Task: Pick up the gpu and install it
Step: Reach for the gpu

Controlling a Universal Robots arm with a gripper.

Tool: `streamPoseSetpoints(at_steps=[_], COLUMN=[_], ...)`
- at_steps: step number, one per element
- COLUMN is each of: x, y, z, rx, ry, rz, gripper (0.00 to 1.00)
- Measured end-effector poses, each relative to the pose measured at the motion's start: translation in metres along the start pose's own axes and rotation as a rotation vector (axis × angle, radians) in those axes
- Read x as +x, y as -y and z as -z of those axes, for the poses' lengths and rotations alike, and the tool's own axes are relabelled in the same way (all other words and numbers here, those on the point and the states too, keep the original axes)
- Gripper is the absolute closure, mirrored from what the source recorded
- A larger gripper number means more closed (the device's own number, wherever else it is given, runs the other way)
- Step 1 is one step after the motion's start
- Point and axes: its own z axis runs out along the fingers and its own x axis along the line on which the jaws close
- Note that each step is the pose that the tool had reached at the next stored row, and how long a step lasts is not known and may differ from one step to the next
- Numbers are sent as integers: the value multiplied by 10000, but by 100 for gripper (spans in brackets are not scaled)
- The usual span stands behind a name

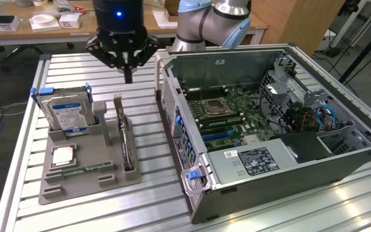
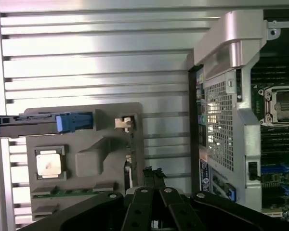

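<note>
Step in hand looks like the approach for the pick. Nothing's been grabbed and the gpu isn't installed yet.

Using the gray parts tray point(image 1: 82, 186) point(image 2: 94, 156) as the landmark and going across from the exterior view's left:

- The blue-labelled hard drive point(image 1: 69, 112) point(image 2: 43, 124) stands in the tray's corner on that side.
- The CPU point(image 1: 63, 155) point(image 2: 48, 162) lies flat in the tray next to it, with the green memory stick point(image 1: 85, 169) point(image 2: 62, 191) in its slot beside that.
- The gpu point(image 1: 126, 145) point(image 2: 129, 154) is parked on its edge in a slot along the tray's side toward the exterior view's right, untouched.
- The gripper point(image 1: 129, 76) point(image 2: 154, 174) hangs in the air over the far end of the tray, roughly in line with the gpu's slot and well above it. Its fingers are pressed together on nothing.
- The open PC case point(image 1: 269, 130) point(image 2: 226, 96) sits just beside the tray on the exterior view's right, with its motherboard point(image 1: 231, 116) facing up.

As for what the pick calls for, the jaws would have to spread before anything else, since they can't straddle the card as they stand. The card is thin and upright, so they'd need to line up square over its top edge and come straight down. Any skew could nudge it in the slot or clip the tray wall. The case is right next door too, so there's not much room to swing on that side.
</note>
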Motion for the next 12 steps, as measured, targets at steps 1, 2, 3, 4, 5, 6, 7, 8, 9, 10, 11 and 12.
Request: streamPoseSetpoints(at_steps=[1,2,3,4,5,6,7,8,9,10,11,12], x=[44,89,137,182,227,241,243,246,250,254,256,260], y=[4,7,11,14,17,18,19,19,19,20,20,20], z=[-1,-2,-4,-5,-5,-6,-6,-5,-5,-5,-5,-5], rx=[0,-1,-1,-1,-1,-1,-1,0,0,-1,0,-1], ry=[0,0,1,0,0,1,1,0,0,0,0,-1], rz=[1,2,0,-1,-1,5,7,8,6,6,7,7], gripper=[89,89,89,89,89,89,89,89,89,89,89,89])
